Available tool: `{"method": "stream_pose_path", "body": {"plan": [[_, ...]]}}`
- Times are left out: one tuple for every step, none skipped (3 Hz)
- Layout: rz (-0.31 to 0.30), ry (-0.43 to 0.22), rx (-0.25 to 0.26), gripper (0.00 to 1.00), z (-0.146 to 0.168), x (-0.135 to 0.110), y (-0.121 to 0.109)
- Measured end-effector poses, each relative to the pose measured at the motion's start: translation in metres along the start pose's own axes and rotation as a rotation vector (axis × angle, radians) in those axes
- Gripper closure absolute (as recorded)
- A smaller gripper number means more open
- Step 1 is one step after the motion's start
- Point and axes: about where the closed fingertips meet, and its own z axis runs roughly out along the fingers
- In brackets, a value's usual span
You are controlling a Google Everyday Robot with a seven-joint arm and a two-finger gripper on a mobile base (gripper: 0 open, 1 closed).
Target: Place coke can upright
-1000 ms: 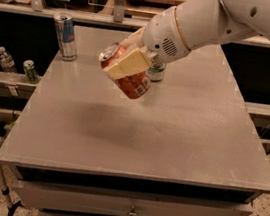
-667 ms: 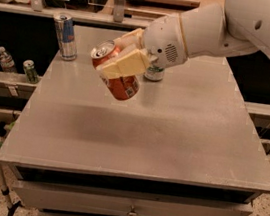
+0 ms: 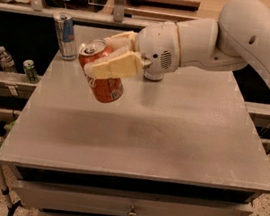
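The coke can is red-orange with a silver top and pull tab. It hangs above the left part of the grey table, tilted with its top towards the upper left. My gripper is shut on the coke can, its cream fingers clamping the can's upper half. The white arm reaches in from the upper right.
A slim blue-and-silver can stands upright at the table's back left corner. Another can is mostly hidden behind my wrist. A lower shelf on the left holds a small bottle and a green can. Drawers sit below the table's front edge.
My gripper has carried the coke can leftwards and slightly up, and the can has turned from steeply tilted to closer to upright.
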Motion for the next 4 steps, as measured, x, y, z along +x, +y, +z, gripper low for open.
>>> {"method": "stream_pose_path", "body": {"plan": [[0.009,0.015,0.016,1.00,0.010,0.001,0.004],[0.028,0.007,0.021,1.00,0.020,0.007,0.003],[0.048,-0.017,0.014,1.00,0.028,0.015,0.001],[0.061,-0.049,0.016,1.00,0.034,0.024,-0.002]]}}
